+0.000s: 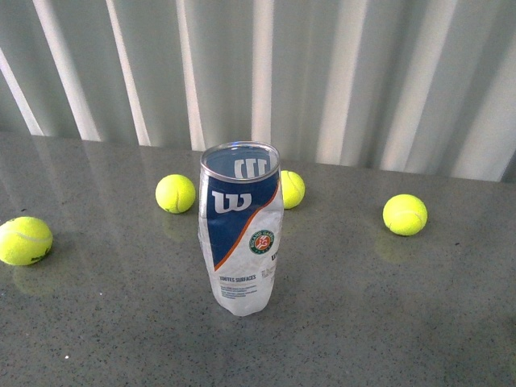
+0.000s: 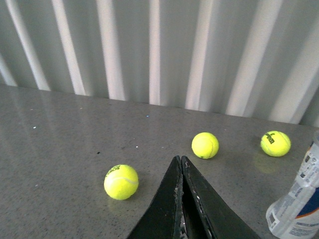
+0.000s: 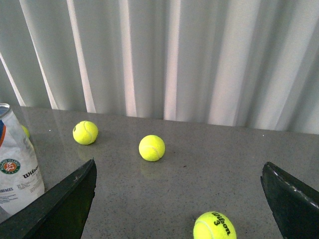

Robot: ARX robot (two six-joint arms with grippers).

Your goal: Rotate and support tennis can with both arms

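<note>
The tennis can (image 1: 240, 228) stands upright mid-table in the front view, a dented clear tube with a blue-and-white label, white "W", orange stripe and metal rim. Neither arm shows in the front view. The left wrist view catches the can's lower part (image 2: 299, 204) at the picture's edge, off to the side of my left gripper (image 2: 180, 160), whose black fingers are pressed together, holding nothing. In the right wrist view the can (image 3: 17, 167) sits just beyond one finger (image 3: 65, 199) of my right gripper (image 3: 179, 172), which is wide open and empty.
Yellow tennis balls lie scattered on the grey table (image 1: 403, 322): one at the left (image 1: 25, 240), one behind the can's left (image 1: 176, 193), one partly hidden behind it (image 1: 292, 189), one at the right (image 1: 405, 214). A ball (image 3: 214, 226) lies between the right fingers. A white curtain (image 1: 322, 72) backs the table.
</note>
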